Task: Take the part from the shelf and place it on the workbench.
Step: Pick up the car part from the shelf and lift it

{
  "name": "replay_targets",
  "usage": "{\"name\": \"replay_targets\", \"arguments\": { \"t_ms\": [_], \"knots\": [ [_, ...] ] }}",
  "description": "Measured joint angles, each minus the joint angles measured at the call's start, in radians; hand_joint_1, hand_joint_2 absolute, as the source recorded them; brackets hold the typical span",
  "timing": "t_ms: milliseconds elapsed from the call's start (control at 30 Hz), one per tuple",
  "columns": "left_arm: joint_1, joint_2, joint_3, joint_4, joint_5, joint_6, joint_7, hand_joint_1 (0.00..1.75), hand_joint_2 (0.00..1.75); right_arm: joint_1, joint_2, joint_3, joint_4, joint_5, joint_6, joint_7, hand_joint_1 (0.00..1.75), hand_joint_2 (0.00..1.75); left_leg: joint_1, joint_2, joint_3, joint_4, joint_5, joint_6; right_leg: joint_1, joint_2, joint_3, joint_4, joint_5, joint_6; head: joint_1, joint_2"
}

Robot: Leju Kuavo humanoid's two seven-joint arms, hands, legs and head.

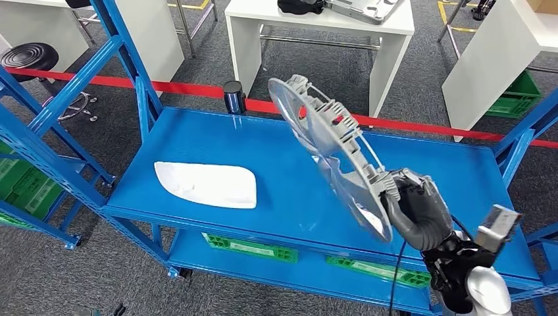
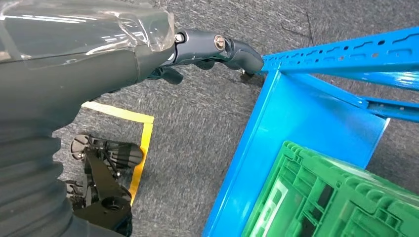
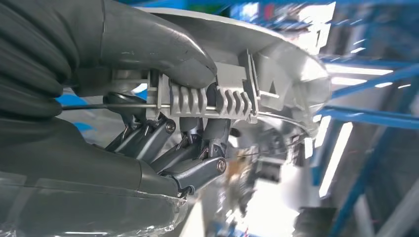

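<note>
A silver round part (image 1: 329,145) with grey ribbed clips on its back hangs tilted above the right half of the blue shelf (image 1: 289,204). My right hand (image 1: 418,210) grips its lower rim. Close up in the right wrist view, the thumb (image 3: 148,44) presses on the part's (image 3: 276,74) clip edge with the dark fingers curled underneath. A white curved part (image 1: 207,184) lies flat on the left of the shelf top. My left hand (image 2: 197,49) hangs low beside the shelf's frame, holding nothing, fingers stretched out.
A red tape line (image 1: 177,87) and a dark post (image 1: 233,97) run behind the shelf. White tables (image 1: 316,26) stand beyond. Green crates (image 1: 250,248) sit on the lower level; another green crate (image 2: 336,197) lies near my left hand. Blue uprights (image 1: 72,85) flank the left.
</note>
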Motion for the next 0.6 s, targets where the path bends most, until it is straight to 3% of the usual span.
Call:
{"name": "replay_targets", "arguments": {
  "t_ms": [67, 133, 233, 300, 400, 433, 467, 500, 533, 600],
  "knots": [
    [0.001, -0.005, 0.004, -0.011, -0.001, -0.009, -0.009, 0.0, 1.75, -0.011, 0.001, 0.005, -0.006, -0.06, 0.03, -0.006, 1.66, 1.75, 0.0, -0.002, -0.001, 0.01, -0.008, -0.007, -0.003, -0.002, 0.069, -0.142, 0.056, 0.013, 0.0, 0.0],
    [0.002, -0.009, 0.005, -0.023, -0.002, -0.018, -0.018, 0.0, 1.75, -0.022, 0.002, 0.016, -0.019, -0.114, 0.06, -0.019, 1.66, 1.75, -0.004, -0.003, -0.008, 0.023, -0.016, -0.016, -0.002, -0.002, 0.111, -0.231, 0.085, 0.004, -0.001, 0.0],
    [0.008, -0.011, 0.006, -0.045, -0.003, -0.031, -0.027, 0.0, 1.75, -0.032, 0.003, 0.036, -0.051, -0.178, 0.091, -0.029, 1.66, 1.75, -0.002, -0.005, -0.013, 0.026, -0.019, -0.027, 0.001, -0.001, 0.114, -0.239, 0.086, -0.018, -0.001, 0.0],
    [0.011, -0.012, 0.006, -0.056, -0.005, -0.037, -0.031, 0.0, 1.75, -0.037, 0.003, 0.045, -0.074, -0.198, 0.101, -0.03, 1.66, 1.75, 0.002, -0.005, -0.031, 0.061, -0.041, -0.044, -0.005, -0.001, 0.118, -0.247, 0.09, -0.03, -0.003, 0.0],
    [0.015, -0.013, 0.006, -0.066, -0.014, -0.044, -0.044, 0.0, 1.75, -0.038, 0.009, 0.057, -0.11, -0.219, 0.123, -0.029, 1.66, 1.75, 0.012, -0.001, -0.124, 0.252, -0.128, -0.061, -0.006, -0.002, 0.122, -0.253, 0.093, -0.036, -0.005, 0.0],
    [0.017, -0.014, 0.006, -0.067, -0.019, -0.045, -0.052, 0.0, 1.75, -0.038, 0.013, 0.061, -0.125, -0.226, 0.133, -0.029, 1.66, 1.75, 0.016, -0.001, -0.154, 0.309, -0.146, -0.063, -0.005, -0.002, 0.122, -0.253, 0.092, -0.037, -0.005, 0.0],
    [0.019, -0.014, 0.006, -0.067, -0.026, -0.047, -0.061, 0.0, 1.75, -0.039, 0.017, 0.065, -0.143, -0.233, 0.145, -0.029, 1.66, 1.75, 0.018, 0.0, -0.167, 0.328, -0.144, -0.063, -0.004, -0.001, 0.123, -0.253, 0.092, -0.037, -0.005, 0.0],
    [0.02, -0.014, 0.006, -0.068, -0.037, -0.046, -0.07, 0.0, 1.75, -0.042, 0.022, 0.07, -0.163, -0.239, 0.158, -0.026, 1.66, 1.75, 0.019, 0.0, -0.16, 0.307, -0.123, -0.062, -0.003, 0.001, 0.124, -0.253, 0.092, -0.037, -0.005, 0.0],
    [0.02, -0.015, 0.006, -0.07, -0.047, -0.046, -0.077, 0.0, 1.75, -0.048, 0.028, 0.075, -0.184, -0.244, 0.172, -0.023, 1.66, 1.75, 0.019, 0.0, -0.136, 0.251, -0.088, -0.058, -0.001, 0.003, 0.126, -0.253, 0.092, -0.037, -0.005, 0.0],
    [0.019, -0.013, 0.008, -0.074, -0.063, -0.046, -0.081, 0.0, 1.75, -0.064, 0.039, 0.088, -0.233, -0.257, 0.211, -0.017, 1.66, 1.75, 0.014, 0.0, -0.065, 0.102, -0.023, -0.044, 0.002, 0.006, 0.128, -0.254, 0.091, -0.037, -0.005, 0.0]
  ]
}}
